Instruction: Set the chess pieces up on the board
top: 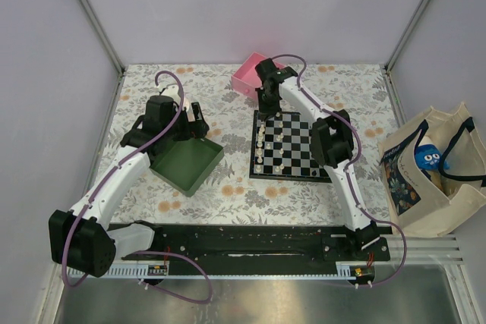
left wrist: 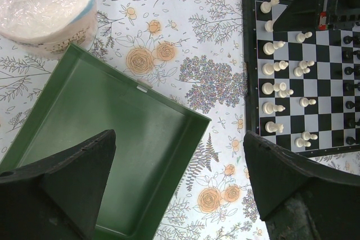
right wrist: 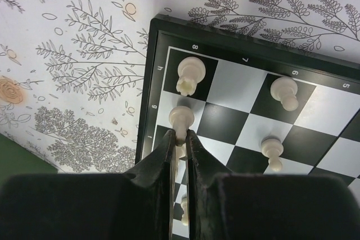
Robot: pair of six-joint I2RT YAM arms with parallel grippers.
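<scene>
End effector on right (right wrist: 179, 134) pinches one piece (right wrist: 181, 116) beside one rook (right wrist: 191, 76).

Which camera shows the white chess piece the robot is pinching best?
Right wrist view: the white piece shows close up, pinched in the right gripper. In the top and left wrist views it is tiny and mostly hidden by that gripper.

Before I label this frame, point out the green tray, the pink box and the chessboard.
green tray (top: 184, 163), top view, bare floor
pink box (top: 244, 79), top view, left side
chessboard (top: 293, 143), top view, bare square
</scene>
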